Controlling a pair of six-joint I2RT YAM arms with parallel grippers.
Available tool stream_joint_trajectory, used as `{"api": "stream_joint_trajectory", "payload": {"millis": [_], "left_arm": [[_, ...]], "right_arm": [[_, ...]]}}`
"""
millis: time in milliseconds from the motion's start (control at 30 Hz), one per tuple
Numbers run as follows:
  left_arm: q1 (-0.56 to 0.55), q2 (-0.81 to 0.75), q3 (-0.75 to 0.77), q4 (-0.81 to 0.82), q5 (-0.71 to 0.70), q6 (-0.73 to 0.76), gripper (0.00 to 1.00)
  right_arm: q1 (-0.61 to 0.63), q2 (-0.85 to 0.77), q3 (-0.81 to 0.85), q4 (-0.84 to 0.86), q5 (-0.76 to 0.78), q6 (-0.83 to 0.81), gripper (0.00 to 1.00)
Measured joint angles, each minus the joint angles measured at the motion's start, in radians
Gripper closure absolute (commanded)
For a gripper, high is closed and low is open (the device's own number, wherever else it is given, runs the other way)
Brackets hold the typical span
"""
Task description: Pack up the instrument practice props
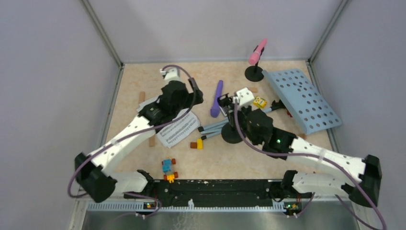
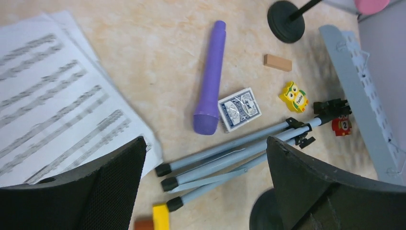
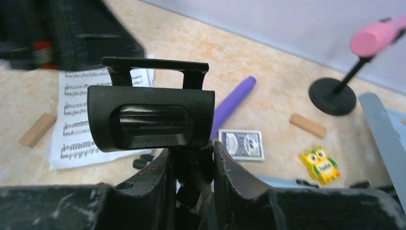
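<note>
The only thing here that holds another is the far mic holder [image 1: 254, 73]. It stands beyond the purple microphone [image 2: 210, 79], and the pink microphone [image 1: 257, 51] sits tilted in its clip. The small card box [image 2: 239, 109] lies just beside the purple microphone's head end. It is closed, so I cannot tell what is in it.

My right gripper [image 3: 191, 167] is clamped on the stem of the near mic holder [image 3: 151, 120], just under its clip. This holder is held in the air on the near side of the purple microphone. My own fingers hide its base in my right wrist view, and the bottom edge of my left wrist view cuts it off.

My left gripper [image 2: 205, 143] is spread wide and has hold of nothing. It hovers to the left of the purple microphone.

The folded tripod legs [image 2: 230, 155] lie bunched together on the table, just on the near side of the purple microphone. Seen from above, the pale blue music desk [image 1: 304, 98] lies well to the microphone's right. The sheet-music pages [image 2: 52, 96] lie to its left, partly under my left arm and running off my left wrist view.

A yellow owl brick [image 2: 294, 96] and a wooden block [image 2: 277, 62] sit between the purple microphone and the desk. The overhead view shows more small bricks nearer my bases, too small to make out well.
</note>
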Motion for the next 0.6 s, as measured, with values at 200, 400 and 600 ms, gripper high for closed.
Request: {"api": "stream_joint_trajectory", "payload": {"millis": [200,400,600], "left_arm": [[0.006,-0.406,-0.224,-0.076,-0.087,-0.011,0.01],[0.006,-0.658,-0.422,-0.206,-0.08,-0.087,0.01],[0.006,-0.804,-0.452,-0.317,-0.083,-0.143,0.01]], "right_arm": [[-0.122,0.374,0.232,0.108,-0.15,-0.055,1.0],[-0.233,0.779,0.52,0.258,-0.276,-0.088,1.0],[-0.277,1.123,0.823,0.418,-0.369,-0.104,1.0]]}}
